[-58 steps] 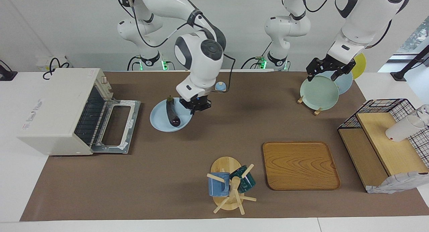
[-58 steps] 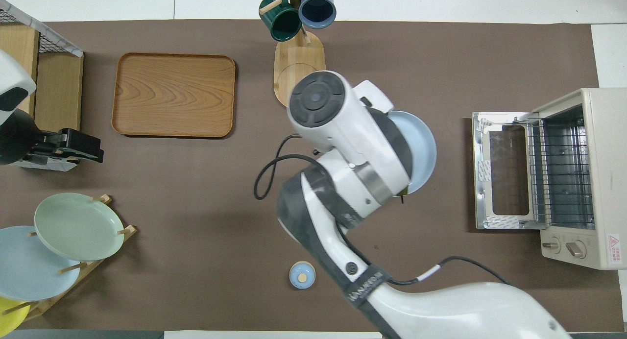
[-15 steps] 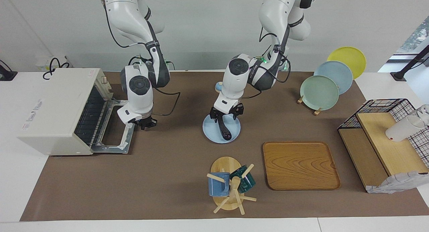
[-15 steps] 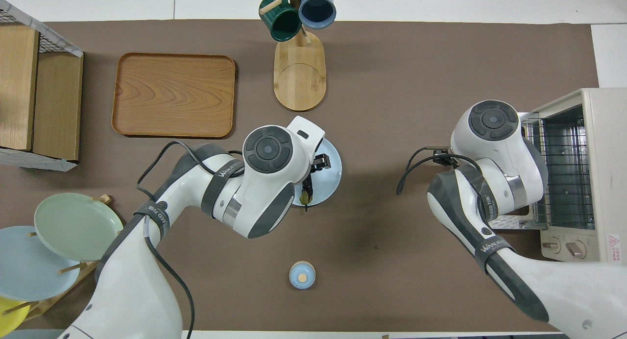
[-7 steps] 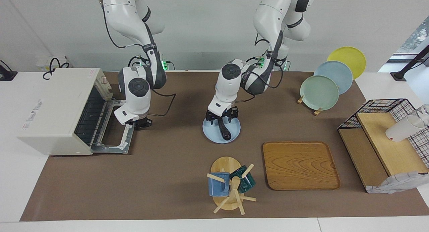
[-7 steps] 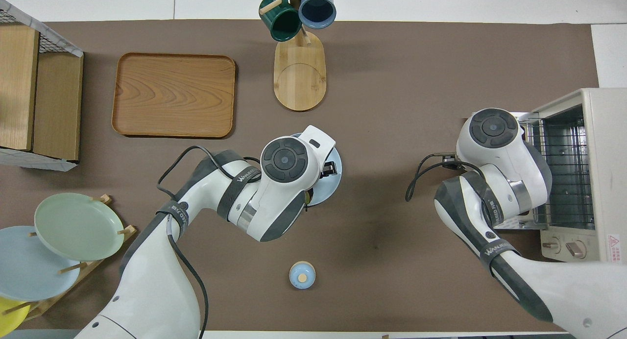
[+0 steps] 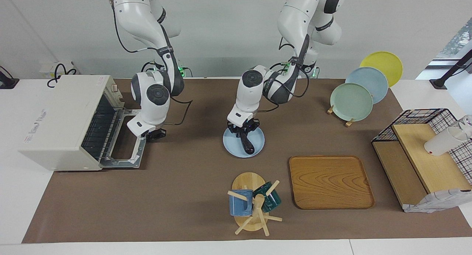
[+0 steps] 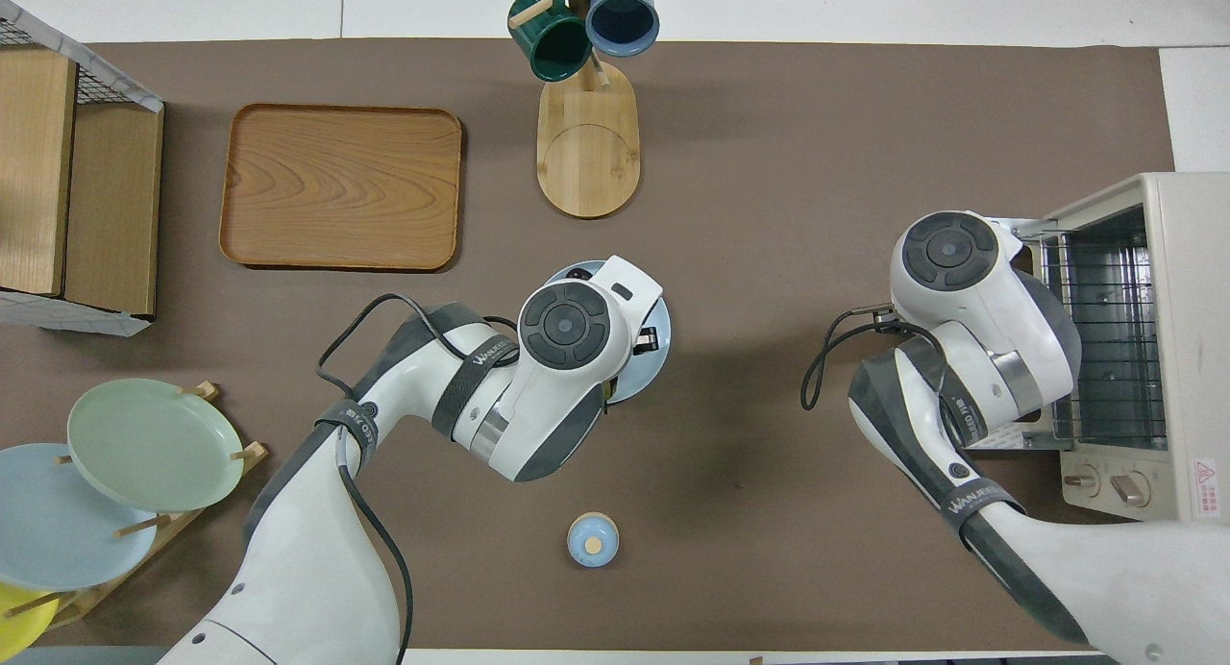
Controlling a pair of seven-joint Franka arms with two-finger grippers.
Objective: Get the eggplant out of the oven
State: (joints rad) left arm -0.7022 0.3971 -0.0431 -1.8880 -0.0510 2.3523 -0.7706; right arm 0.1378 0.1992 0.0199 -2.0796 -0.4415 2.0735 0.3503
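The dark purple eggplant (image 7: 247,143) lies on a light blue plate (image 7: 229,146) at the middle of the table, outside the oven. My left gripper (image 7: 243,131) is low over the eggplant's end nearer the robots. In the overhead view the left arm covers nearly all of the eggplant, and only the plate's rim (image 8: 659,357) shows. The white oven (image 7: 61,118) stands at the right arm's end with its door (image 7: 127,146) folded down flat and its wire rack bare. My right gripper (image 7: 153,134) is at the door's outer edge, at the middle of that edge.
A mug rack (image 7: 252,205) with two mugs and a wooden tray (image 7: 330,181) lie farther from the robots than the plate. A rack of plates (image 7: 354,100) and a wire-and-wood shelf (image 7: 424,155) stand at the left arm's end. A small blue pot (image 8: 593,540) sits near the robots.
Since the first frames the plate with the eggplant moved to the table's middle. The left arm came from the plate rack and lowered over it. The right arm went to the oven door.
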